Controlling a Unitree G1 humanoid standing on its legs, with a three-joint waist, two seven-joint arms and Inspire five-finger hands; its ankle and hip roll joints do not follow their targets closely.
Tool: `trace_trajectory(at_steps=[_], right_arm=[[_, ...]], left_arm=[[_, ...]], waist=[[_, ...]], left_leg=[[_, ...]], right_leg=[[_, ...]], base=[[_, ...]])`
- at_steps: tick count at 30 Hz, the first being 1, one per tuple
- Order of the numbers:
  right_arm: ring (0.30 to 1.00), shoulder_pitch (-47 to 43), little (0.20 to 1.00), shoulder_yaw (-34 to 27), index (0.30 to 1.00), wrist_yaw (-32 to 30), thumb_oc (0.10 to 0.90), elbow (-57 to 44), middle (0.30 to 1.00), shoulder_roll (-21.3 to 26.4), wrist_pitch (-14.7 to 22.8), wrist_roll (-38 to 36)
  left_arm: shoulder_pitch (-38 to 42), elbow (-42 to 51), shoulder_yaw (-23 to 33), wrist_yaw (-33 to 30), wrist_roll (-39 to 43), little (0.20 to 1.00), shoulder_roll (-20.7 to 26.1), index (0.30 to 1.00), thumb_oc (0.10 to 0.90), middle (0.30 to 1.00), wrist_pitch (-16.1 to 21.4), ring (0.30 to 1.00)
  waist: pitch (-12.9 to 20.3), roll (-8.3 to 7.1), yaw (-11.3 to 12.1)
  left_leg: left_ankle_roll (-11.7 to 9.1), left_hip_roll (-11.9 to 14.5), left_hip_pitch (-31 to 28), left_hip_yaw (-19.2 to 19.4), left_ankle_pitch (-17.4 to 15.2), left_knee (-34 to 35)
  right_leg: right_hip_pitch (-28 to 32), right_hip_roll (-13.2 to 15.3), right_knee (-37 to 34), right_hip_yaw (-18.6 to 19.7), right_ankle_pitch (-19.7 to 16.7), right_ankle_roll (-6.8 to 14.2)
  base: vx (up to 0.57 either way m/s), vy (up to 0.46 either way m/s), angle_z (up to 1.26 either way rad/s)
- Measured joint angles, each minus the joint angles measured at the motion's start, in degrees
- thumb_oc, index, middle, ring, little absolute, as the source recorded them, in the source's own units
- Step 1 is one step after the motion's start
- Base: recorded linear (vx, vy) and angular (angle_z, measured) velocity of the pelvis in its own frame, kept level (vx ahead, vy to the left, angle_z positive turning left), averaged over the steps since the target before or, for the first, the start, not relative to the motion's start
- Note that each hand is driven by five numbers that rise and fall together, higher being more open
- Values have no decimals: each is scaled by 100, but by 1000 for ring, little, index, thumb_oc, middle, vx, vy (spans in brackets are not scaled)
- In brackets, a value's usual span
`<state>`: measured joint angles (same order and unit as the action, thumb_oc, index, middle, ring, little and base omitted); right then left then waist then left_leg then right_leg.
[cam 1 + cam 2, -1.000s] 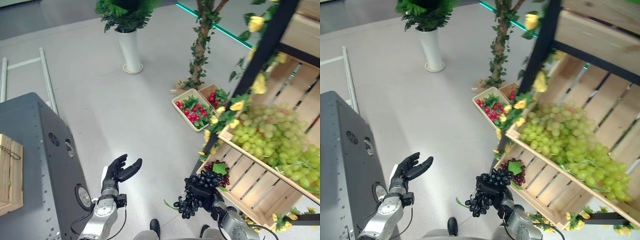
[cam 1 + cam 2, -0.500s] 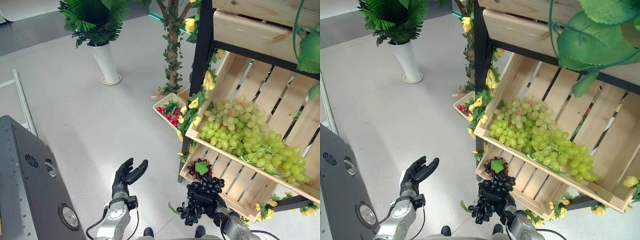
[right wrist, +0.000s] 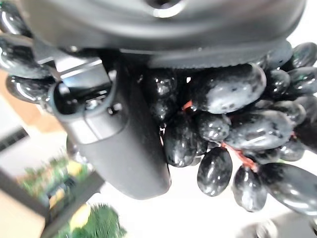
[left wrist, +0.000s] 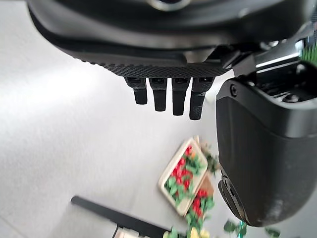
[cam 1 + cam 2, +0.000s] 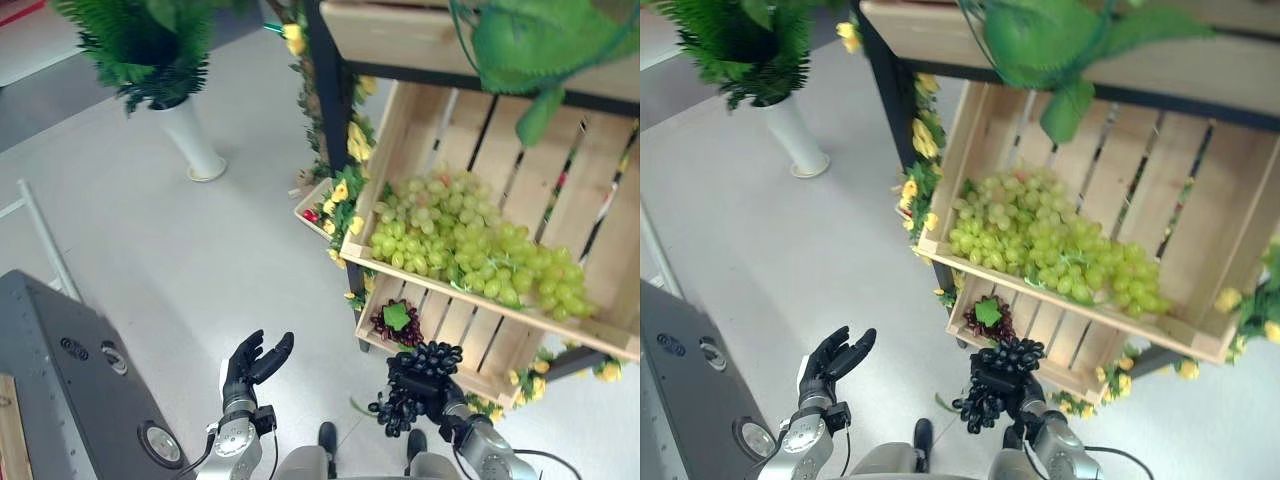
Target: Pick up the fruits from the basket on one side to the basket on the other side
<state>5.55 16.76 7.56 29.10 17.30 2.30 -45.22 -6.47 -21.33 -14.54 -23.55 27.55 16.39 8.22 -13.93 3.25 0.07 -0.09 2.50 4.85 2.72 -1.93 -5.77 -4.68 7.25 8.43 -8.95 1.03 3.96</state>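
I'm gripping the bunch of dark grapes (image 5: pixel 412 388) in my right hand (image 5: pixel 440 402), fingers wrapped round it, just before the lower crate (image 5: pixel 470 345); my left hand (image 5: pixel 250 365) is hanging open. Delivery isn't done yet.

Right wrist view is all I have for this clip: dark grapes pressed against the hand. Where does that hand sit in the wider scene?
Observer: The right hand holds the dark grape bunch in the air beside the lower wooden crate, just outside its front edge.
Operator: Anything already in that crate?
Observer: Yes, another dark bunch with a green leaf lies at its left end.
Operator: And the crate above?
Observer: The upper crate holds a pile of green grapes.
Operator: The other hand?
Observer: The left hand is open over bare floor, holding nothing.
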Motion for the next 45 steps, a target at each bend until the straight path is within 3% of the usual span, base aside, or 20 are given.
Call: trace_trajectory(at_steps=[2, 7, 10, 15, 16, 18, 23, 27, 35, 45], right_arm=[[300, 138, 300, -40, 300, -14, 400, 2, 300, -70, 31, -18], [300, 277, 300, -113, 300, -160, 400, -2, 300, -159, 311, -33], [300, -122, 300, -137, 300, -210, 400, -30, 300, -195, 523, -50], [300, -938, 300, -174, 300, -269, 400, -263, 300, -212, 758, -87], [300, -967, 300, -182, 300, -290, 400, -510, 300, -188, 889, -84], [300, -1159, 300, -281, 300, -373, 400, -630, 300, -181, 1059, -82], [300, -1661, 300, -554, 300, -615, 400, -639, 300, 381, 1070, -101], [300, -2255, 300, -932, 300, -813, 400, -640, 300, 517, 1070, -244], [300, -3082, 300, -1095, 300, -935, 400, -613, 300, 1043, 1057, -243], [300, -3896, 300, -1385, 300, -1556, 400, 383, 300, 1667, 1016, -185]], left_arm=[[72, 150, 3, 37, -105, 900, 147, 900, 800, 900, 65, 900], [61, 315, 0, 27, -104, 900, 168, 900, 800, 900, 137, 900], [199, 327, -21, -109, -81, 900, 170, 900, 800, 900, 440, 900], [692, 320, -50, -153, 23, 900, 216, 900, 800, 900, 629, 900], [696, 336, -90, -155, 17, 900, 274, 900, 800, 900, 745, 900], [749, 330, -90, -155, 20, 900, 298, 900, 800, 900, 751, 900], [871, 339, -355, -96, -46, 900, 392, 900, 800, 900, 735, 900], [1040, 333, -419, -92, -79, 900, 494, 900, 800, 900, 703, 900], [1188, 349, -428, -42, -72, 900, 534, 900, 800, 900, 707, 900], [1182, 410, -446, 147, 53, 900, 799, 900, 800, 900, 703, 900]], waist=[[-28, -155, -37], [-96, -86, -162], [-285, -99, -156], [-1189, -233, -63], [-1253, -262, -74], [-1422, -316, -64], [-1538, -261, 60], [-1640, -256, 118], [-1668, -193, 262], [-1670, -164, 530]], left_leg=[[-29, 7, -179, 82, 198, 272], [-24, 65, -379, 171, 448, 429], [-47, 50, 264, 306, 351, -59], [-135, 160, 1052, 373, -257, -1507], [-147, 202, 1449, 348, -505, -2111], [-146, 220, 1835, 271, -749, -2665], [-203, 200, 2753, 29, -1051, -3745], [-286, 200, 3291, -121, -1161, -4324], [-113, 178, 4085, -302, -1359, -5210], [-120, 5, 4848, -570, -1430, -5949]], right_leg=[[-28, 60, 130, -121, 180, 39], [81, -11, 0, -115, 218, 123], [-572, 35, 445, -108, 261, 150], [-1282, 82, 1738, -95, 808, -56], [-1614, 114, 2292, -80, 1081, -107], [-1990, 173, 2902, -50, 1362, -162], [-2849, 293, 4087, -70, 1835, -336], [-3369, 328, 4729, -85, 2034, -431], [-4082, 390, 5562, -97, 2241, -572], [-4646, 514, 6235, -164, 2398, -555]], base=[[108, 68, -10], [-7, 56, -10], [-222, -4, -18], [-52, -15, -2], [-70, 14, 17], [-46, 14, 17], [-58, 19, 19], [-21, 38, 9], [-14, 67, 4], [-15, 8, 12]])
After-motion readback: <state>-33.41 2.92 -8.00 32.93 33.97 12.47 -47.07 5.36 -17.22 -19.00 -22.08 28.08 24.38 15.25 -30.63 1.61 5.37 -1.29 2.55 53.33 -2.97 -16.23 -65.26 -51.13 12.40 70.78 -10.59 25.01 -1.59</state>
